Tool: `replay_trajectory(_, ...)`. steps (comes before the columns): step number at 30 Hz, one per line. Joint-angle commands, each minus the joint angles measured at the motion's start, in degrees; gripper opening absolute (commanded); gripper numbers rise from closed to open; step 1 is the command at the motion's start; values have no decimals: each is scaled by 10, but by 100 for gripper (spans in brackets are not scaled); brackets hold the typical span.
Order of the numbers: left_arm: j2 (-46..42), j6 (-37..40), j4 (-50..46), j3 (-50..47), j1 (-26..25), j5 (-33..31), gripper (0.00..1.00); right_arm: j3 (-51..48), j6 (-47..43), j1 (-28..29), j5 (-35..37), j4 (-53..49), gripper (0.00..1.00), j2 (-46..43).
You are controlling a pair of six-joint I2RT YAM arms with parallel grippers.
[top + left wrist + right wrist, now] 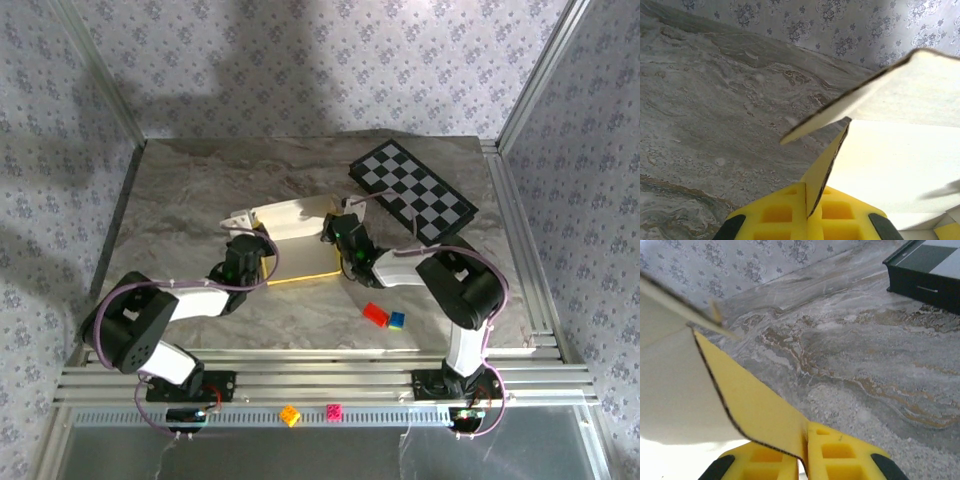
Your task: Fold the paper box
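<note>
Paper box sits mid-table, open face up, between the two arms. Thin cardboard: matte white inside, bright yellow outside, raw brownish cut edges. Shallow rectangle, back wall standing, a yellow strip showing along the near edge.

Left fingers: yellow moulded pads with square pockets, black tips, closed tight on the box's left wall, which stands edge-on between them. A white flap tilts overhead.

Right fingers: same yellow pocketed pads, pinched narrow on the lower corner of a side flap, yellow face toward the camera, with a curved, rough-cut edge.

Table: grey-brown marbled surface, swirly veins, slightly grainy up close.

Checkerboard case: thick, black and grey squares with a dark rim, lying at an angle at the far right, apart from the box.

Small red brick and blue brick touch each other near the right arm. Orange brick and pink brick lie on the ribbed metal rail at the near edge.
</note>
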Motion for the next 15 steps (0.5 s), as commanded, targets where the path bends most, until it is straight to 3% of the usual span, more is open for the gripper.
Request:
replay_trajectory(1,-9,45,-13,-3,-16,-23,0,-7,21,2,-27,-23,21,-40)
replay_trajectory(8,-1,112,-36,3,-39,-42,0,-25,75,-2,-34,-68,23,-99)
replay_trajectory(11,7,133,-40,3,-49,-55,0,-33,106,0,-40,-99,35,-123)
replay_trajectory(15,16,139,-44,5,-57,-68,0,-48,134,-3,-56,-132,40,-146)
